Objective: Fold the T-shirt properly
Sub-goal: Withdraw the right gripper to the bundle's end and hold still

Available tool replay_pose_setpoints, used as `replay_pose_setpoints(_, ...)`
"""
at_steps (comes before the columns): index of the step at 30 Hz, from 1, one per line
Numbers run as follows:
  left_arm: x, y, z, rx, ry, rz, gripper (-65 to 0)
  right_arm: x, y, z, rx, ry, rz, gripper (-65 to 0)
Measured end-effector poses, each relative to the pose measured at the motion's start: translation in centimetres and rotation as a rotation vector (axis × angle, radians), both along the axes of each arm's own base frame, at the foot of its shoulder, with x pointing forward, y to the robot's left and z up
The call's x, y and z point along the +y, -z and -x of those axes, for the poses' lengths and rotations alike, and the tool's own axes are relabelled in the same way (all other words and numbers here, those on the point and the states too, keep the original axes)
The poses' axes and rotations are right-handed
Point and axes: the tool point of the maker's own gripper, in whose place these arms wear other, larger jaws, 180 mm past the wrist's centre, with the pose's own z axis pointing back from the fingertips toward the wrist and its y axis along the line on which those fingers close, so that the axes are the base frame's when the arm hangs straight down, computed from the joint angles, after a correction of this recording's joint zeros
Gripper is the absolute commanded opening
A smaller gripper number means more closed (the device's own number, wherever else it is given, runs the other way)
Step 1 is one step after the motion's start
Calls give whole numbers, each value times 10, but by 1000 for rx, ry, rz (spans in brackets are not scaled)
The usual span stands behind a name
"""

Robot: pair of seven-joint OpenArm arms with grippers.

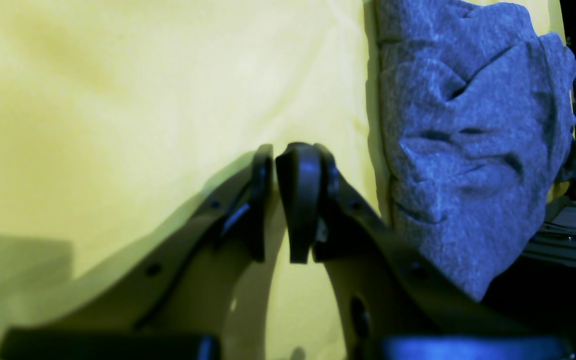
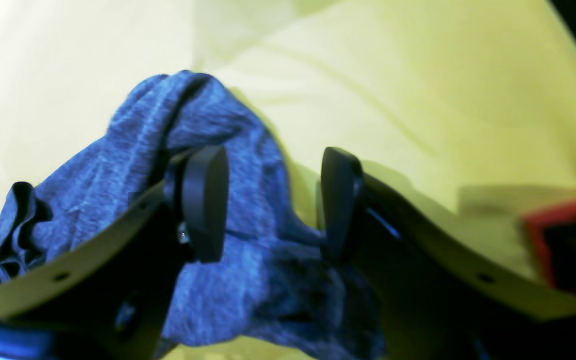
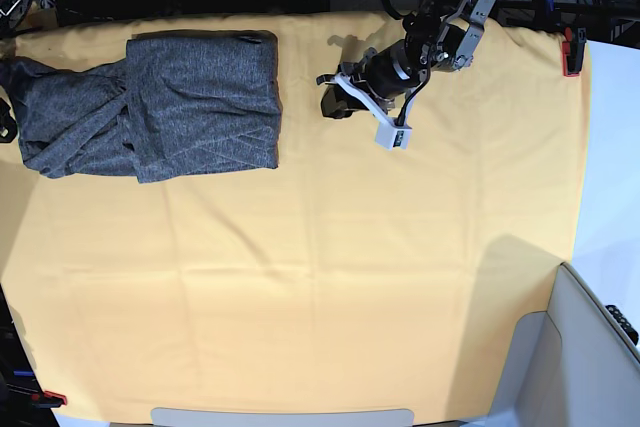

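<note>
Writing: none readable on the T-shirt, the cloth or the arms.
T-shirt [image 3: 170, 107]: lies at the far left corner of the bench, partly folded; a squarish folded body with bunched sleeves trailing toward the left edge. Heathered charcoal knit, soft and creased.
Yellow cloth [image 3: 320, 277]: plain, smooth, covers the bench; faint crease lines. Red clamps [image 3: 571, 52] pin it at two corners.
Open room: the middle and the whole near half of the cloth lie bare.
Left hand [image 1: 274, 200]: above bare cloth just beside the shirt's folded edge, fingers narrow with a slim gap, gripping nothing.
Right hand [image 2: 268, 205]: seen only in its wrist view, over a rumpled part of the shirt, fingers part open, fabric below and between them but not pinched.
</note>
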Motion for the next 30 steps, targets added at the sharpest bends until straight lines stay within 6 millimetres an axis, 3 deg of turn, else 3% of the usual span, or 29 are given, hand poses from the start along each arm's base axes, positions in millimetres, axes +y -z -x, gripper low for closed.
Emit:
replay_pose_setpoints(4,0,0,0,1,0,0,-577,16,24,-8,24,-44,-78,-346)
replay_pose_setpoints(7,0,0,0,0,-1,0,-577,17,29,-7,9,-30,-105,-346)
replay_pose_setpoints(20,1,0,0,0,-2,-1,-577,13,30,2,8,-22,-104,-349)
replay_pose_setpoints(30,0,0,0,0,-2,0,-577,-6,25,11,-16,51,-81,-350)
